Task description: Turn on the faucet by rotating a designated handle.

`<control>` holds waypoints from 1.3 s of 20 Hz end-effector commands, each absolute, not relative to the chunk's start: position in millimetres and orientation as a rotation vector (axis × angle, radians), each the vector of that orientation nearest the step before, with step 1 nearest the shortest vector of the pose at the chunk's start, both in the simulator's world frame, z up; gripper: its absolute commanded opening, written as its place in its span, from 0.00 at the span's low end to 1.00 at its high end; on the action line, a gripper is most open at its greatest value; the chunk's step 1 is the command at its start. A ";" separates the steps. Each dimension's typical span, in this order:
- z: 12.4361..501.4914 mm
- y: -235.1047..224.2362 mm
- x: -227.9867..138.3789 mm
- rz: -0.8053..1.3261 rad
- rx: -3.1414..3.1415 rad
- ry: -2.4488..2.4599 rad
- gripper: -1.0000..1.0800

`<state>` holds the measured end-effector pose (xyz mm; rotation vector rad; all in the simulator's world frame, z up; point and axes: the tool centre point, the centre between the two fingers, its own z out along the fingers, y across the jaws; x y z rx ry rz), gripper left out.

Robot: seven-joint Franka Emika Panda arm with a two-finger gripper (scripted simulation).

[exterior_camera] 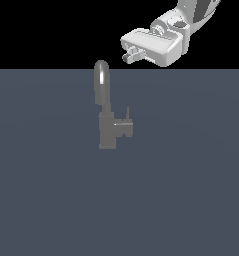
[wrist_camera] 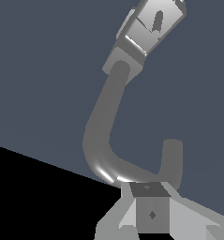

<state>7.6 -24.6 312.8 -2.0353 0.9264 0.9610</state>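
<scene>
**Ana:** Exterior view first, and what did it show?

**Ben:** The faucet (exterior_camera: 109,125) stood alone on a flat slate-blue floor (exterior_camera: 51,200), a matte grey metal piece with a blocky rectangular body and a tall arched spout (exterior_camera: 101,80) curling over at the top. The handle (exterior_camera: 125,123) was a short stub jutting from the body toward the exterior view's right, with a thin pin standing upright at its end.

**Ana:** And the arm?

**Ben:** Up high it was, glossy white plastic with rounded housings, set against the black backdrop. The gripper (exterior_camera: 127,55) hung above the spout and toward the exterior view's right, apart from the faucet, touching nothing.

**Ana:** Jaws wide or narrow?

**Ben:** Narrow, possibly closed. In the exterior view the fingertips made one small cluster, and the wrist view cut the fingers (wrist_camera: 152,213) off at the frame edge, so I could not tell for certain. Nothing sat between them.

**Ana:** What about the wrist view?

**Ben:** It looked down the spout's smooth tube, a bright highlight on the bend, with the boxy body (wrist_camera: 151,28) far beyond it.

**Ana:** Any labels or writing?

**Ben:** None readable on faucet or arm.

**Ana:** Room to move?

**Ben:** Plenty. Bare floor lay on every side of the faucet, and open space separated the gripper from the handle below it.
</scene>
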 end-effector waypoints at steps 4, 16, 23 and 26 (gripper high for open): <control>275.5 -30.7 30.5 1.042 -1.847 1.006 0.00; 183.9 -35.3 64.9 1.189 -1.415 1.154 0.00; 149.0 -31.9 71.7 1.230 -1.256 1.197 0.00; 141.2 -30.7 72.8 1.238 -1.220 1.206 0.00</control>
